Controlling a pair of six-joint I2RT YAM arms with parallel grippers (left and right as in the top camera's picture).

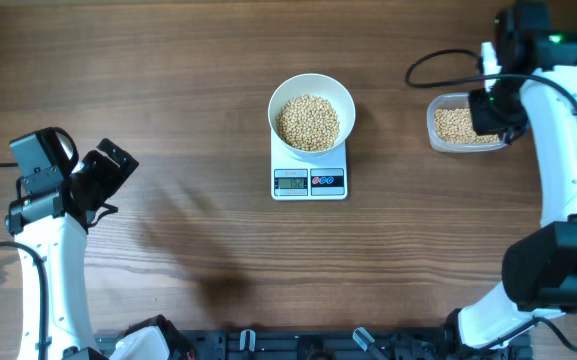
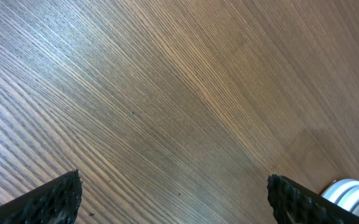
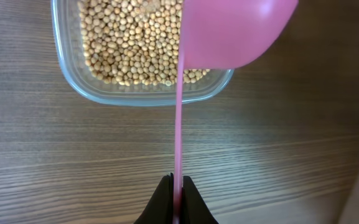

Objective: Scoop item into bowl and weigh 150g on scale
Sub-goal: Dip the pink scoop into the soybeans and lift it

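Our right gripper [image 3: 178,196] is pinched tight on the thin handle of a pink scoop [image 3: 232,28]. Its cup hangs over the clear tub [image 3: 67,81] of beans [image 3: 129,43], likely placed for another dip. The bowl [image 1: 274,105], well filled with beans, sits on the scale [image 1: 309,190] so each addition registers, though the display [image 1: 291,181] is too small to read. Our left gripper [image 2: 176,202] hangs wide open and empty over the bare table [image 2: 167,93], clear of the work.

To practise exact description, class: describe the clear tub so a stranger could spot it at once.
On the wooden table, look to the far right corner, under the right arm. There lies a clear tub holding tan beans. Unlike the round white bowl on the scale, it is see-through, rectangular and sits straight on the wood.
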